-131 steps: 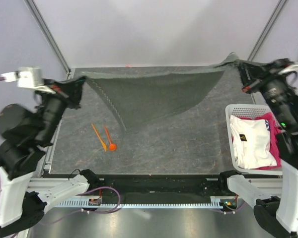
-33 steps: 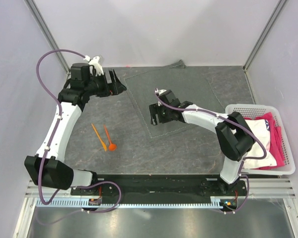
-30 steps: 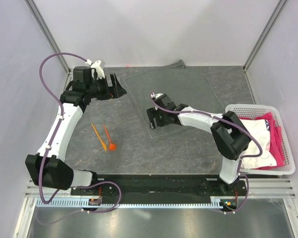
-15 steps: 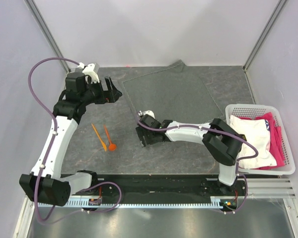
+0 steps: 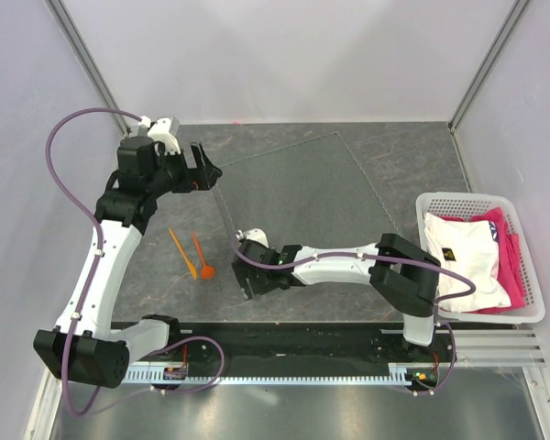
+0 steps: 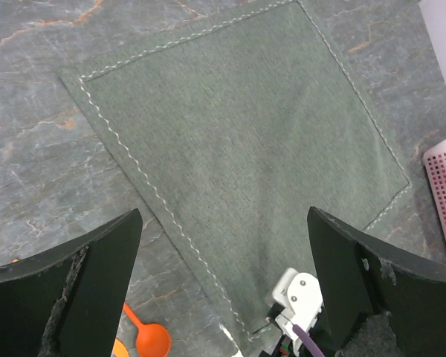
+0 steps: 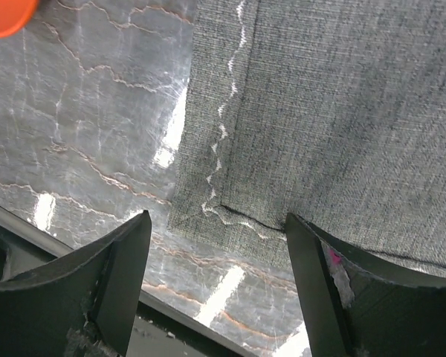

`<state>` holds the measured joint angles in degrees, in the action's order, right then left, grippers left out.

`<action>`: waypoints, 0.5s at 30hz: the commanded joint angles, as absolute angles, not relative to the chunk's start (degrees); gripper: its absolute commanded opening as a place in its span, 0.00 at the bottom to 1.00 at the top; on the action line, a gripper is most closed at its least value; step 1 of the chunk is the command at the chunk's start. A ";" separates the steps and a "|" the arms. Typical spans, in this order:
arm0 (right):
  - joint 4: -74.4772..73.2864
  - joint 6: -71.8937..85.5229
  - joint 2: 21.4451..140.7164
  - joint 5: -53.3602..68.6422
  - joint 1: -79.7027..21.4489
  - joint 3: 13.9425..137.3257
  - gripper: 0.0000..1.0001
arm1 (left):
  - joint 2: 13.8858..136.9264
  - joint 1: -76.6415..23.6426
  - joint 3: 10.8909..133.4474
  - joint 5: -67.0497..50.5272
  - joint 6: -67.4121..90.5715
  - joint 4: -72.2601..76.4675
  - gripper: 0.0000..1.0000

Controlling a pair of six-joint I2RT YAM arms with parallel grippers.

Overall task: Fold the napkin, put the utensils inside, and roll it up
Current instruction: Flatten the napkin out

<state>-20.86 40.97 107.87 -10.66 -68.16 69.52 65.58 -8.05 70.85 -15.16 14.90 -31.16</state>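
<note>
Shows napkin (image 5: pixel 298 197) flat on the surface (image 5: pixel 156 280), utensils (image 5: pixel 193 256) near its left edge. Finds right end effector (image 5: pixel 250 279) apart over the near-left corner, left end effector (image 5: pixel 206 167) apart too.

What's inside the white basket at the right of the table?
The basket holds a white fabric lying over a pink fabric, which shows along the right side. Anything beneath them is covered.
</note>
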 commanded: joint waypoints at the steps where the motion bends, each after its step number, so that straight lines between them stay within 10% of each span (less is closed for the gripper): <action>1: -24.25 42.19 107.67 -10.80 -68.20 73.21 0.81 | 63.81 -7.82 70.31 -12.40 11.87 -29.36 1.00; 15: -32.43 27.62 103.97 -13.28 -67.94 83.50 0.73 | 63.54 -7.73 69.08 -7.21 10.11 -29.36 1.00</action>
<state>-29.78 35.07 105.67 -14.24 -67.75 82.13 64.47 -8.05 69.10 -8.97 12.97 -31.16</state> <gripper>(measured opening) 0.791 0.995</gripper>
